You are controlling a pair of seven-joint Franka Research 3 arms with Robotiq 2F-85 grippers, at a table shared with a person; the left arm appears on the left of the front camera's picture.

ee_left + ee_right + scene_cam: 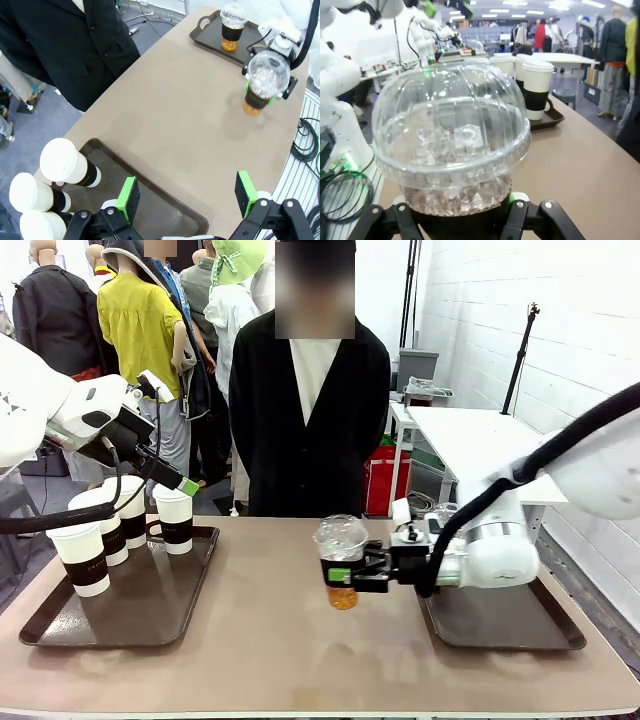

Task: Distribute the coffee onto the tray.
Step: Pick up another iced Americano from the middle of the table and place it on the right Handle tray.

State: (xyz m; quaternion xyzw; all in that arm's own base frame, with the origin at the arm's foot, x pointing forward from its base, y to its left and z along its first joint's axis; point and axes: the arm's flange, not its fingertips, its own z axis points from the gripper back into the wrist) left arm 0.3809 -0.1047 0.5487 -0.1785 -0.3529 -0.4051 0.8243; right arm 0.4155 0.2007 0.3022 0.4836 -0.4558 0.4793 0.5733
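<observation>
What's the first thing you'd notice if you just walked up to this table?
The right end effector grips a clear plastic dome-lidded cup of icy amber drink above the middle of the beige table. Then the four white paper cups with white lids and dark brown sleeves on the dark brown tray at the robot's left, with the left end effector open above them.

Bare mid-table [260, 640], cups [105, 525] crowd tray's [190, 605] left

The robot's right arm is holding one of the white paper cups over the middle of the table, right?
Not quite. The right gripper is shut on a clear dome-lidded cup of amber drink, not a white paper cup. The front view shows it held over the middle of the table. The white paper cups stand on the left tray.
</observation>
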